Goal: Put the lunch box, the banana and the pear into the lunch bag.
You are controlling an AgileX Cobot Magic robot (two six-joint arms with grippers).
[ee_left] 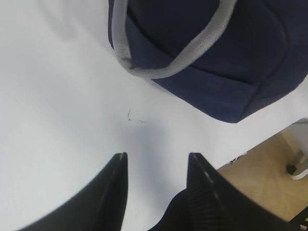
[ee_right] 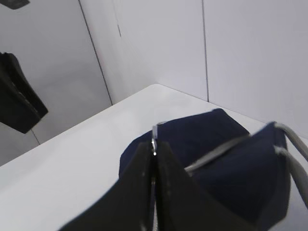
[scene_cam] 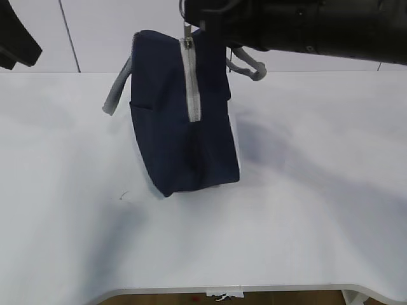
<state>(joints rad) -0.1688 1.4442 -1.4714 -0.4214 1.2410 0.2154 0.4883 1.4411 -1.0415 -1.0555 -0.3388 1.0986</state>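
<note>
The navy lunch bag (scene_cam: 172, 140) stands tilted on the white table (scene_cam: 305, 210), its grey zipper (scene_cam: 192, 79) closed down the end that faces the exterior view. My right gripper (ee_right: 154, 146) is shut on the zipper's metal ring pull (ee_right: 154, 132) at the bag's top; its arm (scene_cam: 305, 25) crosses the top of the exterior view. The bag also shows in the right wrist view (ee_right: 231, 163). My left gripper (ee_left: 156, 156) is open and empty above the table, near the bag (ee_left: 226, 57) and its grey handle (ee_left: 192, 48). Lunch box, banana and pear are out of view.
A second grey handle (scene_cam: 248, 63) hangs behind the bag on the right. The table's front edge (scene_cam: 254, 289) runs along the bottom. A small dark mark (scene_cam: 123, 194) lies on the table left of the bag. A white panelled wall stands behind.
</note>
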